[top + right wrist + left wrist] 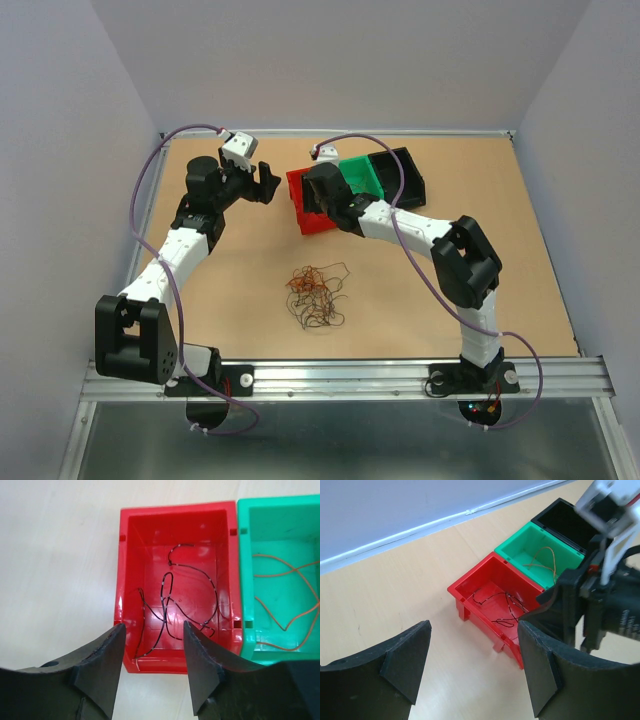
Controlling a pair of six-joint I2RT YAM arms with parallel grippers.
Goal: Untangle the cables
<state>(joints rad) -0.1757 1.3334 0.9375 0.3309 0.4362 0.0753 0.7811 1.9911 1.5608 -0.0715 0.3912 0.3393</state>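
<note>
The mounting rail (350, 378) runs along the near edge of the table (520, 260), with both arm bases bolted to it.

Tools, left to right:
- The left gripper (475, 655) is held above bare table to the left of the bins. Its jaws stand wide apart with nothing between them.
- The right gripper (152, 650) hangs over the near rim of the red bin. Its fingers are parted and grip nothing.

Containers, left to right, in one touching row at the far middle of the table:
- The red bin (127, 580) holds a few thin black wires (167, 600), lying in loose bends across its floor.
- The green bin (245, 580) holds one thin orange wire (285, 600), lying in open loops.
- The black bin (560, 515) has a dark interior, and its contents cannot be told.

The remaining cables (315, 295) lie on the table between the two arms, well apart from the bins and nearer the rail. They form one small knot of hair-thin curly strands, red-orange and brown with darker ones mixed in. A few loose loops trail out at the upper right. Individual strands cannot be traced.
</note>
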